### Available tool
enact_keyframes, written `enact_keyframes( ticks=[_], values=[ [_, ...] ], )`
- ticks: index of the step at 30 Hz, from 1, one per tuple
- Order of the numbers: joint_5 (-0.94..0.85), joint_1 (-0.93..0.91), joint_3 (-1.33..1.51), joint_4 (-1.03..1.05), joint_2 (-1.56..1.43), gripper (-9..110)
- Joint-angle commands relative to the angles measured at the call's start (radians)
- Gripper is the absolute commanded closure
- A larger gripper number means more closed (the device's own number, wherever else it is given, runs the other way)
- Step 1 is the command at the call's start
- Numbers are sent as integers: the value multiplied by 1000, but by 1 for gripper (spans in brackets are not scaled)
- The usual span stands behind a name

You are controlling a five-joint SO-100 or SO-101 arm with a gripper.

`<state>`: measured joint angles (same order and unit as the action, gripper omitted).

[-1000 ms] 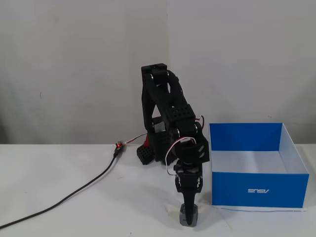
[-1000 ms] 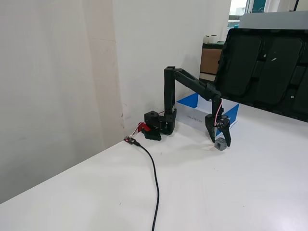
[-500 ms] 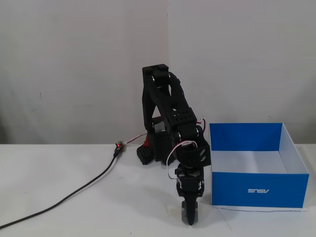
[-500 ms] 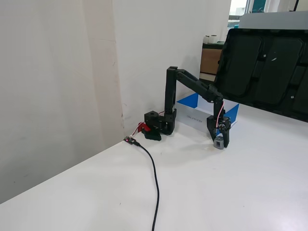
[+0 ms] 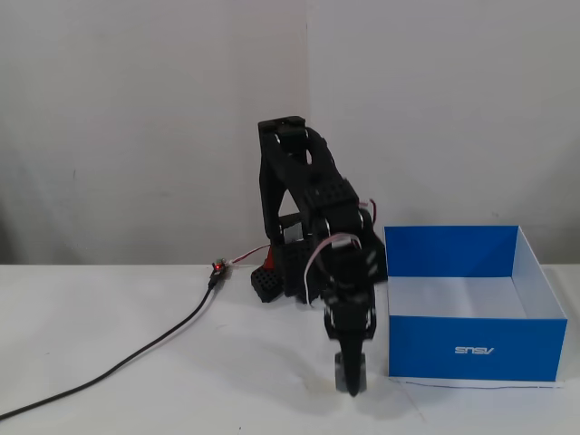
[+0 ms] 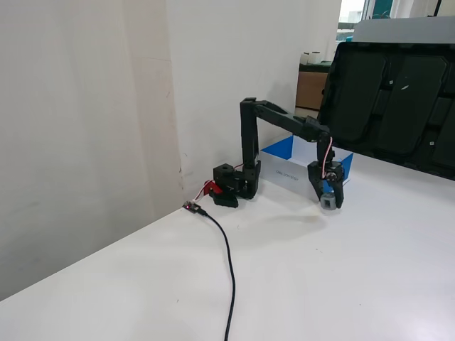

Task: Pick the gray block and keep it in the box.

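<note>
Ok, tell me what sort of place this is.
Probably an office or lab corner used as a robot workbench: a plain white table against bare walls, a small black arm wired by a black cable, and stacked dark panels near a window.

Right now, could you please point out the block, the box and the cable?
block (image 6: 328, 202), a fixed view, its gray face between the fingers
box (image 5: 476, 347), a fixed view, blue front wall
cable (image 6: 229, 264), a fixed view, mid-length
</note>
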<state>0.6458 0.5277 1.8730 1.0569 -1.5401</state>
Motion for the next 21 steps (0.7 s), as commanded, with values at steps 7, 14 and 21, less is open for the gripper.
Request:
enact_keyframes(
  ticks=[7, 14, 21],
  values=[
    [-97, 91, -147, 146, -383, 98],
    [-187, 282, -160, 210, -466, 98],
    [-224, 480, -153, 225, -471, 97]
  ],
)
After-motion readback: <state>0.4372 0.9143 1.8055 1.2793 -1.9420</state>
